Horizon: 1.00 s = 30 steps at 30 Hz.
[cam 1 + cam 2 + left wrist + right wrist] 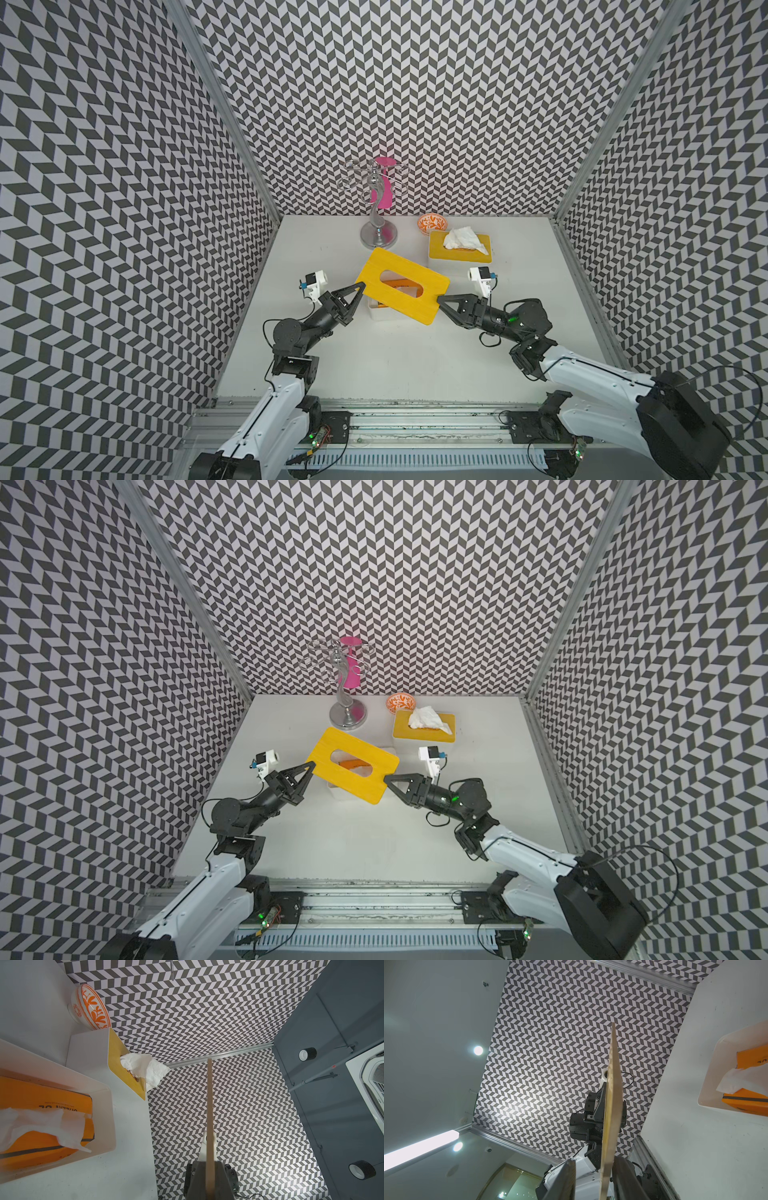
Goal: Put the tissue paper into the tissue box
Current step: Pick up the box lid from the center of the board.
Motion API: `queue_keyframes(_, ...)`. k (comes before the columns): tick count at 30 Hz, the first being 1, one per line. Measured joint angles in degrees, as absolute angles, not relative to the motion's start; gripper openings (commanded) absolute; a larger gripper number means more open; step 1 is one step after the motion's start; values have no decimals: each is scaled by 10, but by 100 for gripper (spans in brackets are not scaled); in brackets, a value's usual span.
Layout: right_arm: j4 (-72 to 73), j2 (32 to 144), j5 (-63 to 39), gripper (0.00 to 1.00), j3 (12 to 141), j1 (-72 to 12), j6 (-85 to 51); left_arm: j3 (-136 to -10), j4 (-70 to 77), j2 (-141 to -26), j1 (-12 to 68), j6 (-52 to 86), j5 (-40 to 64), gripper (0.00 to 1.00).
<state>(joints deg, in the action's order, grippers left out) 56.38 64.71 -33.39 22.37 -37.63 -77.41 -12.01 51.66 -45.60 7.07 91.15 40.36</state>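
With left hand (360, 286) clamping lid (374, 270), right hand (440, 298) open astride it, suspends lid over tissue paper (37, 1124) in box (110, 1105).

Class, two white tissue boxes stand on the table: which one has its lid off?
The nearer box, under the yellow lid that the left pincer holds up; the far box has its lid on.

The lid (372, 268) hangs above the open box (376, 311), between my left gripper (361, 286) and my right gripper (440, 299). A tissue pack (47, 1097) lies inside the box. Behind the box is a stand (378, 237); behind it to the right, a second box (459, 259), and farther back a bowl (432, 222).
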Motion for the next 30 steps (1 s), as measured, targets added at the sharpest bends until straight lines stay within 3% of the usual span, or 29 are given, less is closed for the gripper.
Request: queue_keyframes(30,576,676,-220,15,223,-428,-800,-117,508,-450,71,905,395,0)
